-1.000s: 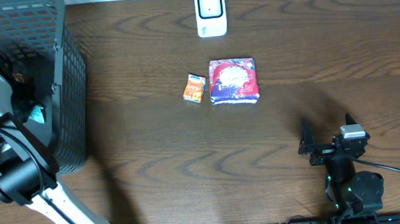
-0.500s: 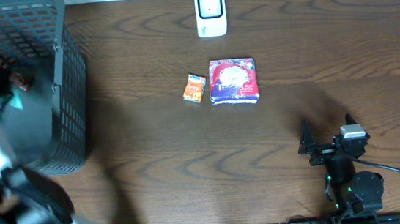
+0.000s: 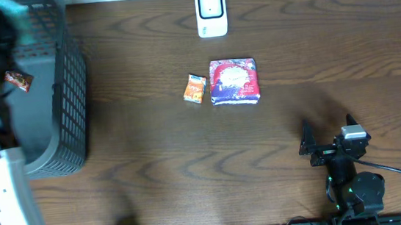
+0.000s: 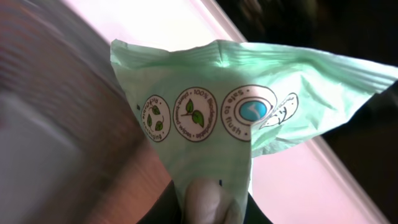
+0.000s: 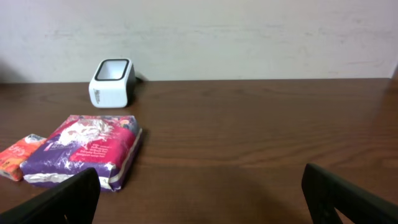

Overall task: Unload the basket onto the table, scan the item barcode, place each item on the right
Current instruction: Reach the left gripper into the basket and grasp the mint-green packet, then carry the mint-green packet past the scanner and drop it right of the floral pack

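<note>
Left wrist view shows you what overhead blurs: left gripper (image 4: 208,202) pinching creased pale green packet (image 4: 249,87), round leaf and "safe to flush" seals | packet at far left, over basket (image 3: 65,81) | right gripper (image 5: 202,193) spread wide, near right.

Mock shop checkout — white scanner (image 3: 211,12), mesh basket (image 3: 69,88), packaged goods (image 3: 234,81); wooden table (image 3: 191,165).

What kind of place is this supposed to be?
Likely a mock shop checkout: a white barcode scanner on the wooden table, a grey mesh basket at its left end, and a green packet in the left gripper.
</note>
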